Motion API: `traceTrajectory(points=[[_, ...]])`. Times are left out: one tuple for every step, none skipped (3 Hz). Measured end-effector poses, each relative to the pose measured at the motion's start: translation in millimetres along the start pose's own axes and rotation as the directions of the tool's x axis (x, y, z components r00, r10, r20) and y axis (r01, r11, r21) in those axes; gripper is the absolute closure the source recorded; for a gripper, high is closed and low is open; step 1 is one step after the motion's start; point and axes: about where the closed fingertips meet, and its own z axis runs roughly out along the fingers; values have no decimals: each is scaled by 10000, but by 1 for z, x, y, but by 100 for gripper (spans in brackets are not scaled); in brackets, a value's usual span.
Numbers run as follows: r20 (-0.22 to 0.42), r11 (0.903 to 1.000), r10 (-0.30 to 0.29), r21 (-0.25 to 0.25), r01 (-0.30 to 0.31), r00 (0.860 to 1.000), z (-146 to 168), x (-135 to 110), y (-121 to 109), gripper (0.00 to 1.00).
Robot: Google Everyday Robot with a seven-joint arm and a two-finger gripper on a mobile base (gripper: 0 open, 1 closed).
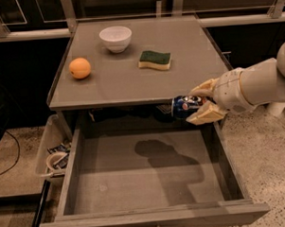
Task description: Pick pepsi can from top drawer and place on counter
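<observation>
The gripper (199, 103) comes in from the right on a white arm and is shut on the pepsi can (185, 106), a dark blue can with white and red markings held on its side. The can hangs above the back right of the open top drawer (136, 177), just in front of and below the front edge of the counter (131, 82). The drawer is pulled fully out and its grey floor is bare, with the arm's shadow on it.
On the counter stand a white bowl (115, 38), an orange (79, 68) and a green-and-yellow sponge (155, 59). A pale bin (51, 147) with a cup and clutter sits left of the drawer. Speckled floor lies to the right.
</observation>
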Motion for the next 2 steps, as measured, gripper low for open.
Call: traceTrajectory(points=[[105,9944,-416,972,404,9991,-17,-12,-37,100],[197,9766,-869,1991,813,9960,-35,-29,-90,100]])
